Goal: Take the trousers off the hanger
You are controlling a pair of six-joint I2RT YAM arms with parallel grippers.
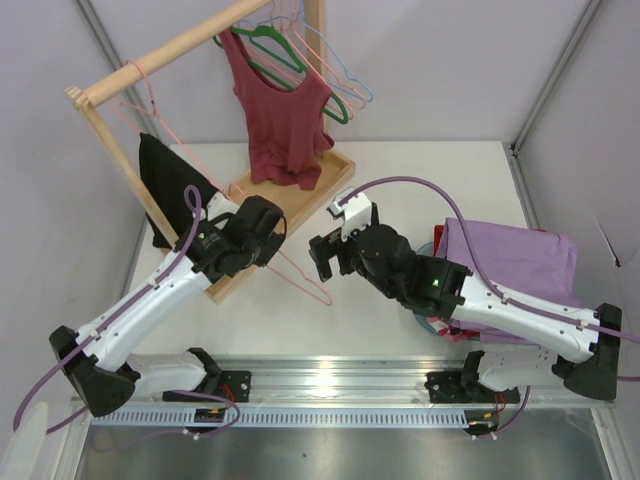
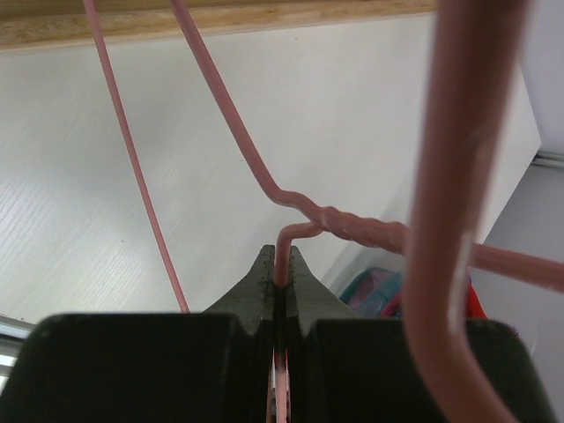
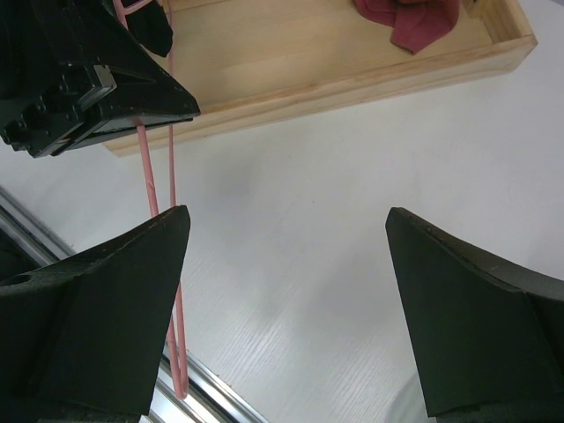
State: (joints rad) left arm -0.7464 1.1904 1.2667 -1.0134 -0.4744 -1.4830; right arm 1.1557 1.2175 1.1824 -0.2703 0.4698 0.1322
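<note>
1. Left tool [image 1: 268, 234] [image 2: 282, 275]: near the middle of the tabletop's [image 1: 420, 180] left half, beside the rack base. We see its fingers pressed together on a pink wire.
2. The hanger [image 2: 345, 223] [image 3: 148, 181]: thin pale pink wire, gripped by the left tool at the stem just below the twisted neck. In the left wrist view the hook curves large in the foreground. The frame hangs bare, and its lower part reaches towards the near edge.
3. Right tool [image 1: 326, 256] [image 3: 286, 231]: at mid-tabletop, just beside the hanger's frame. The fingers stand wide apart with nothing between them but bare surface.
4. The trousers [image 1: 525, 262]: lilac fabric heaped by the right edge, partly under the right arm. They lie well apart from the hanger and touch neither tool.
5. Multicoloured item [image 1: 432, 250]: mostly hidden under the trousers and the right arm. We cannot tell what it is.
6. Wooden rack [image 1: 170, 48]: stands at the far left corner, with a tray base [image 1: 335, 172].
7. Maroon sleeveless top [image 1: 285, 120]: hangs from the rail on a green hanger [image 1: 338, 110], and its hem rests in the tray.
8. Light blue hanger [image 1: 356, 86]: bare, on the same rail.
9. Black garment [image 1: 165, 185]: hangs at the rack's left end.
</note>
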